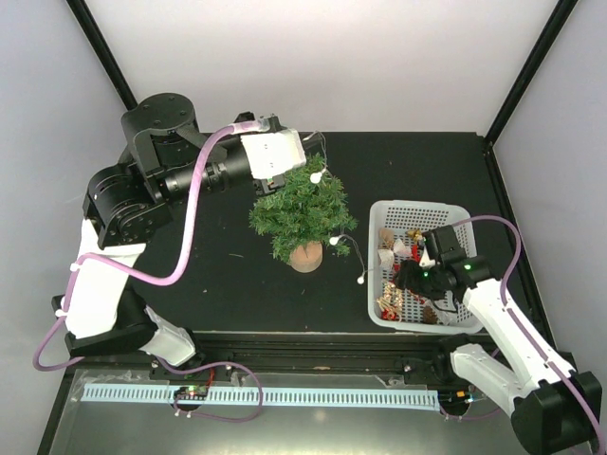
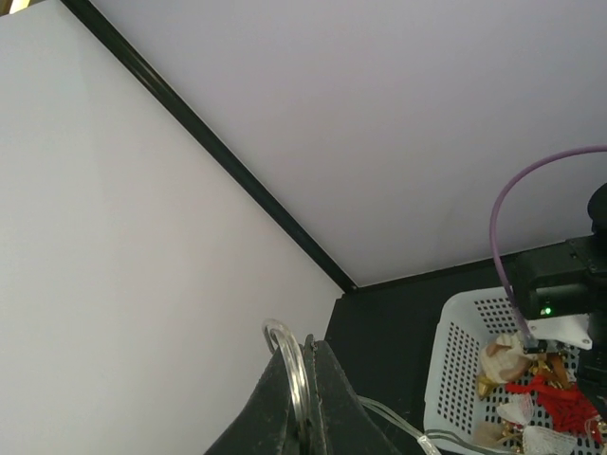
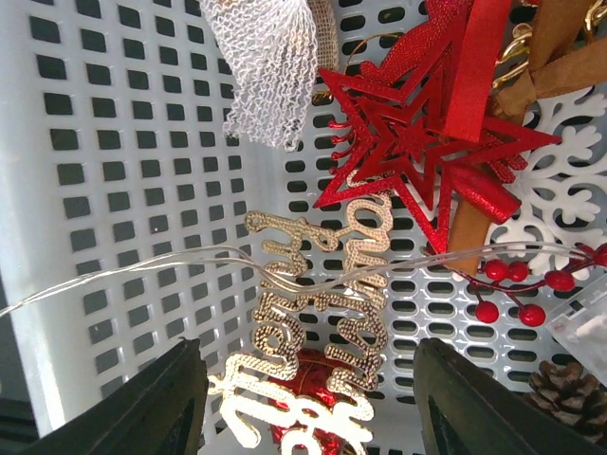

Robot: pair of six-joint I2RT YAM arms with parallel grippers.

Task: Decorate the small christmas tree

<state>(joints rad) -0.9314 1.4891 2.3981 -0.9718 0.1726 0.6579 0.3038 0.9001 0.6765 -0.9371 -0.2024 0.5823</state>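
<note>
I read the black table (image 1: pixel 218 275) as bounded at its far edge by a white wall (image 1: pixel 332 66), with a black frame post (image 1: pixel 524 76) at the far right corner. The small christmas tree (image 1: pixel 302 210) is near the middle of the table, its wood base (image 1: pixel 305 256) toward me. To its left I have a broad bare stretch of table. To its right only a narrow strip separates it from the white basket (image 1: pixel 376 275), which sits close to the table's right edge. A light string (image 1: pixel 334 240) with white bulbs runs down the tree and crosses that strip. The left end effector (image 2: pixel 305 374) sits just behind the tree top. Its jaws are fully closed and pinch a clear loop that appears to be the light string's wire. The right end effector (image 3: pixel 308 379) hangs inside the basket with its fingers (image 3: pixel 171 408) spread wide, gripping nothing. It hovers directly over a gold script ornament (image 3: pixel 313 313), and I cannot tell whether it touches. Around that ornament lie a red star (image 3: pixel 417 142), a white snowflake (image 3: pixel 560 204), red berries (image 3: pixel 517 284), a pine cone (image 3: pixel 569 389) and a white mesh pouch (image 3: pixel 266 57), leaving little free room on the basket floor
</note>
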